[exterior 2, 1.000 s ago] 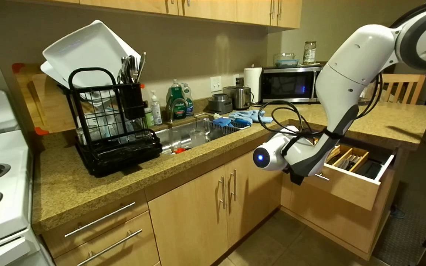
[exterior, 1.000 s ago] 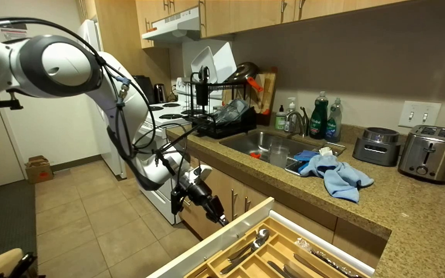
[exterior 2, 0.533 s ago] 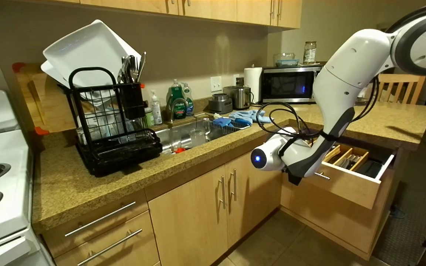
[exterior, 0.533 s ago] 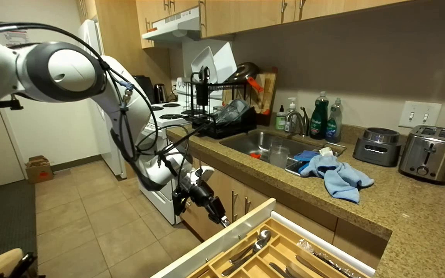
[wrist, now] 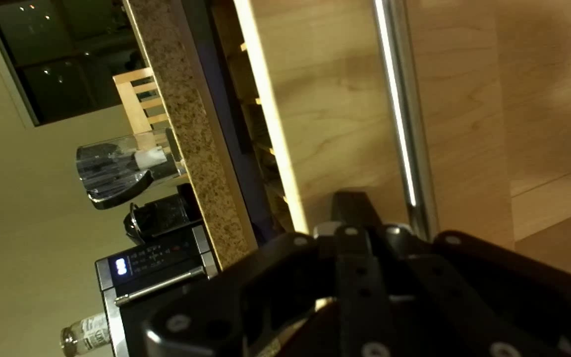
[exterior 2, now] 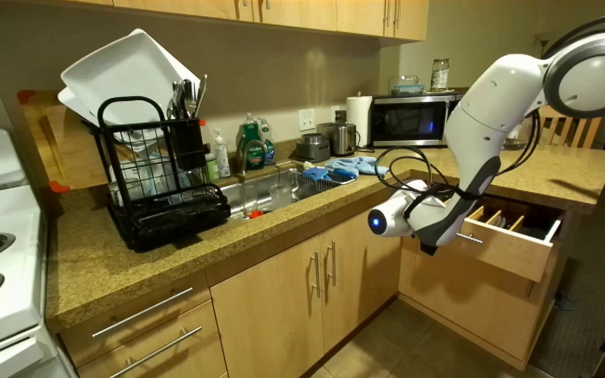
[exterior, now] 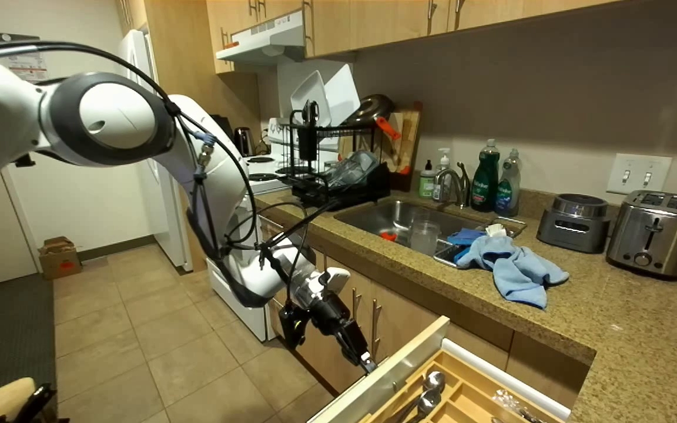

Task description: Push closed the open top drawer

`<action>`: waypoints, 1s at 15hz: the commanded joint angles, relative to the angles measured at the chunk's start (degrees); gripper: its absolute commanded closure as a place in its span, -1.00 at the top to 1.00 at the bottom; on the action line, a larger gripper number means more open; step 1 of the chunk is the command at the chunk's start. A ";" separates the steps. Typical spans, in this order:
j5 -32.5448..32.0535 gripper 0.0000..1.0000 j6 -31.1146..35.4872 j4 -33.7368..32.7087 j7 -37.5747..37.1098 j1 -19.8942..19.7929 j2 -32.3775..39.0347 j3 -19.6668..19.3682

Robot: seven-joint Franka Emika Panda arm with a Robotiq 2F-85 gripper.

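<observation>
The top drawer (exterior 2: 512, 255) has slid farther inward, now jutting partly open from under the granite tabletop (exterior 2: 544, 167); the pincer (exterior: 368, 364), clenched, is right at its front panel (wrist: 335, 119), beside the bar handle (wrist: 404, 139).

White rounded arm (exterior 2: 462, 139), glossy shell (exterior 2: 515, 76), dark grey ring (exterior: 64, 120) around a round white joint cap (exterior: 116, 117). Small dark dots (exterior 2: 487, 139) on it (screws or holes, can't tell). Black cables (exterior: 80, 49) run along, black strap (exterior 2: 469, 193) tying them; metal connector (exterior: 205, 154) beside blue wrap (exterior: 203, 138). Dark end cap (exterior 2: 378, 230), blue light (exterior 2: 376, 222). Black pincer (exterior: 368, 363), pale round screw heads (wrist: 178, 323).
</observation>
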State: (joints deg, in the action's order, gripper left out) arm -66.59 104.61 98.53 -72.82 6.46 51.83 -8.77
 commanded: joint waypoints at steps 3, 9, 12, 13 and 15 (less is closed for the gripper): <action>-2.64 -1.00 -2.24 -0.08 -2.00 -4.63 2.08 -2.42; -4.75 -1.00 -4.40 -1.06 -1.82 -8.12 3.81 -4.94; -6.94 -1.00 -6.00 -1.69 -1.77 -9.91 4.76 -6.38; -7.43 -1.00 -6.52 -1.94 -1.72 -10.56 5.09 -6.73; -8.65 -1.00 -7.86 -2.45 -1.61 -12.18 5.63 -7.44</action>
State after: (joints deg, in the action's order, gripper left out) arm -72.57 99.02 97.15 -73.13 -3.14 56.39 -15.44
